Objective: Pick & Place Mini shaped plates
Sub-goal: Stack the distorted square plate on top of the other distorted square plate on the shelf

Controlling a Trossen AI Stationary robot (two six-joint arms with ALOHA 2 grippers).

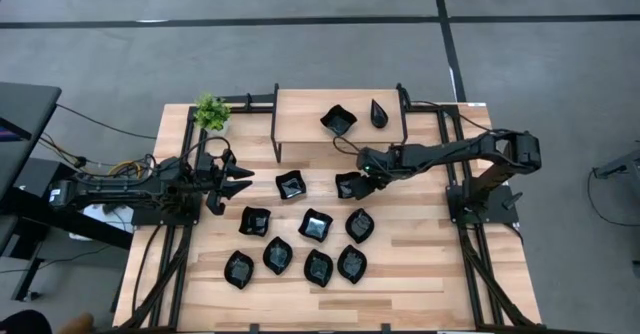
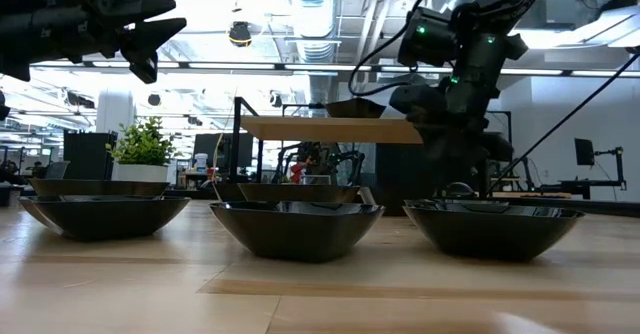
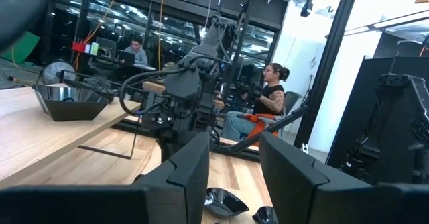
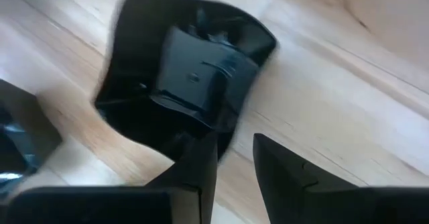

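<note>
Overhead, the wooden table [image 1: 420, 264] shows my right gripper [image 1: 367, 179] over a wavy-edged square plate [image 1: 350, 185], whose rim my wrist camera shows under one of my open fingers [image 4: 194, 170], while my left gripper [image 1: 238, 181] hovers open.

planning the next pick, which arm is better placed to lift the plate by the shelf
Right. Its end effector is already at the wavy square plate, one finger over the rim. The left end effector hovers open further away, at the table's left side.
</note>
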